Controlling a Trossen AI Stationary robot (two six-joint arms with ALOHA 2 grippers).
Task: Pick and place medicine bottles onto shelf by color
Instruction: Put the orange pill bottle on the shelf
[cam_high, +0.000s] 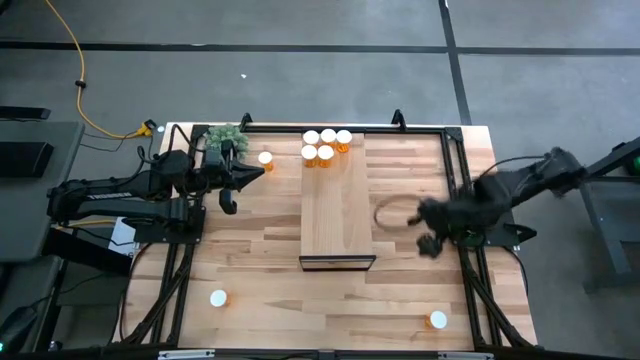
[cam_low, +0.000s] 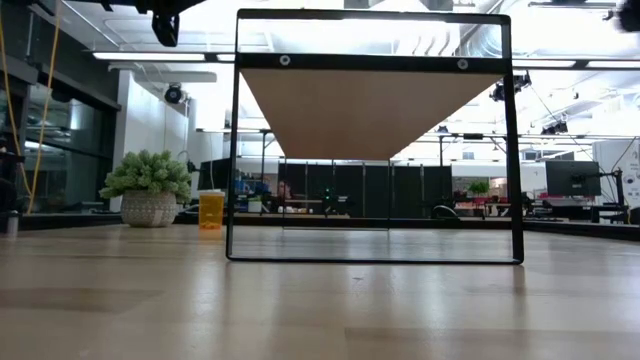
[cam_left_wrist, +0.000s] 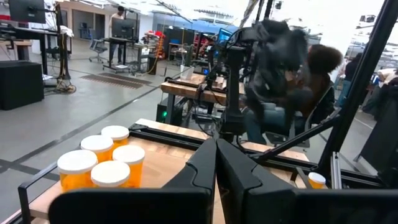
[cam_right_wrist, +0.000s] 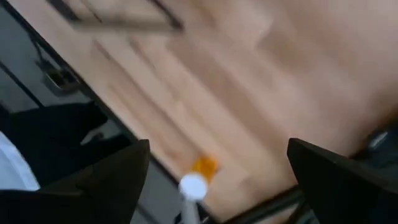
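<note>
Several orange medicine bottles with white caps (cam_high: 326, 145) stand on the far end of the pale wooden shelf (cam_high: 337, 215). Three more stand on the table: one by the plant (cam_high: 265, 158), one near left (cam_high: 218, 298), one near right (cam_high: 438, 320). My left gripper (cam_high: 262, 176) is shut, level, left of the shelf's far end, holding nothing (cam_left_wrist: 216, 163). My right gripper (cam_high: 428, 238) hovers blurred right of the shelf, tipped downward. Its fingers are open and empty (cam_right_wrist: 217, 171), and the near-right bottle (cam_right_wrist: 199, 177) shows far below between them.
A potted green plant (cam_high: 226, 140) sits at the far left corner, next to my left gripper. A dark frame (cam_high: 455, 170) runs round the table's edges. The shelf stands raised on a dark metal frame (cam_low: 236, 140). Bare tabletop lies on both sides of the shelf.
</note>
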